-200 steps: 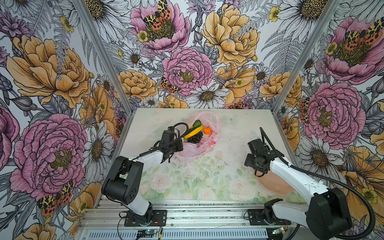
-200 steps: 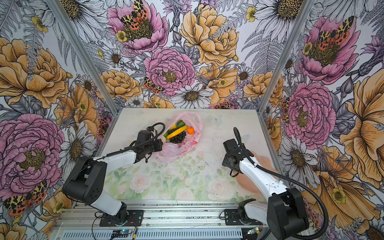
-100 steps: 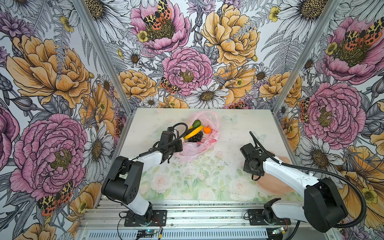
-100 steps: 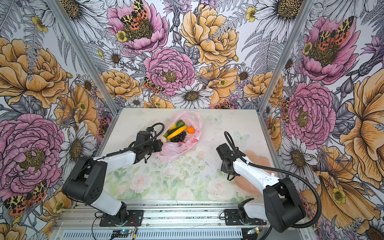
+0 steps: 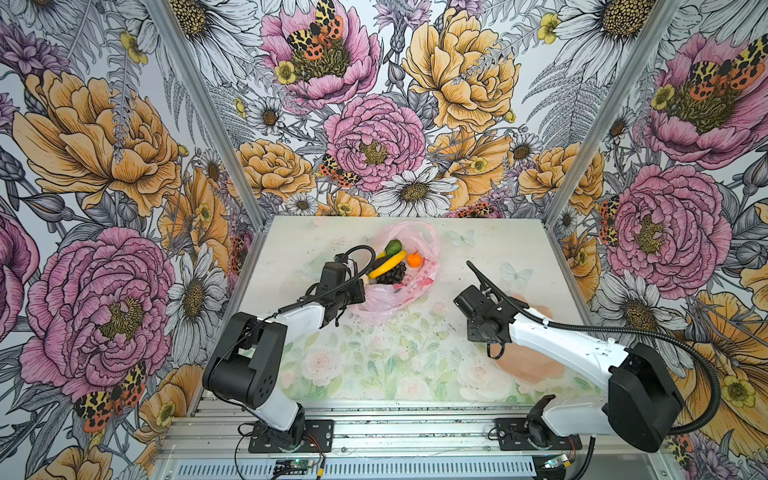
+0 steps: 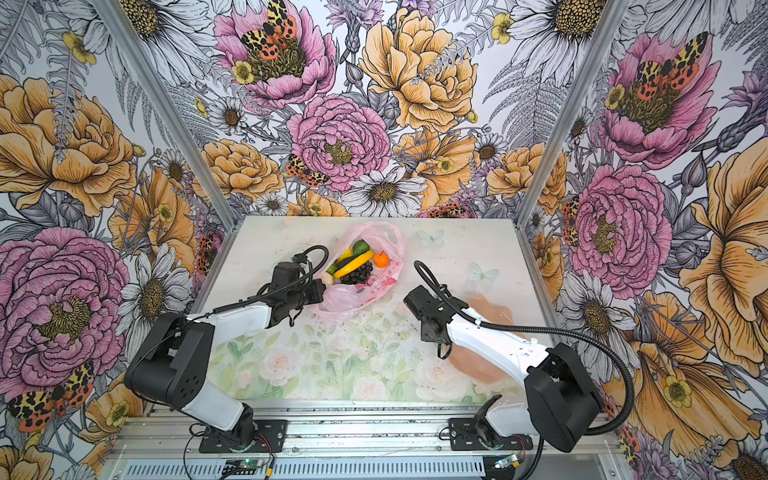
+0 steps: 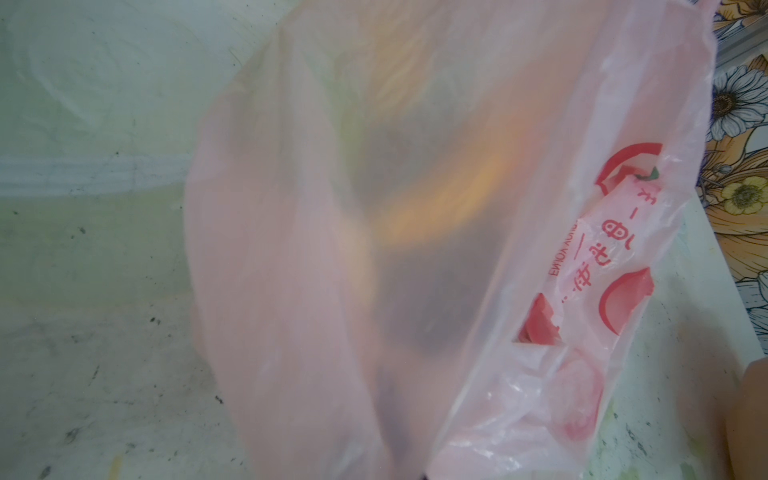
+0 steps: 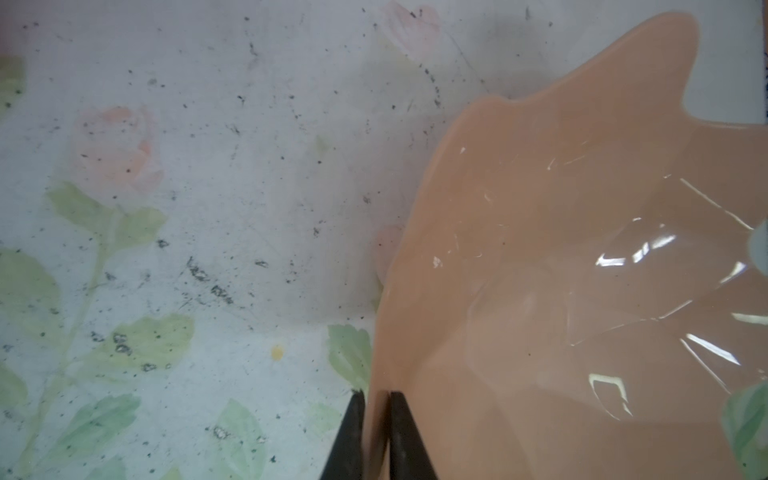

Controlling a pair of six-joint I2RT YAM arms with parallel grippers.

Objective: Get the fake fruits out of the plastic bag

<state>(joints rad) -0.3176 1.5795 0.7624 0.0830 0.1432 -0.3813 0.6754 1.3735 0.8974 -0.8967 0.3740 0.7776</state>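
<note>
Left jaws clamp the plastic bag [image 5: 399,297] at its edge, fake fruits [image 5: 386,264] just past them. Right jaws pinch the rim of the plate [image 8: 582,249]. Bag's red print [image 7: 623,299] isn't readable.

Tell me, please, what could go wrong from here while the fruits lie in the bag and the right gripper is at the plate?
1. The left gripper seems pinched on the thin plastic bag at its edge; a hard pull might tear the film or spill the tangerine and banana onto the table.
2. The right gripper nips only the wavy rim of the peach plate with its tips; the glossy plate could slip or tilt if dragged.
</note>
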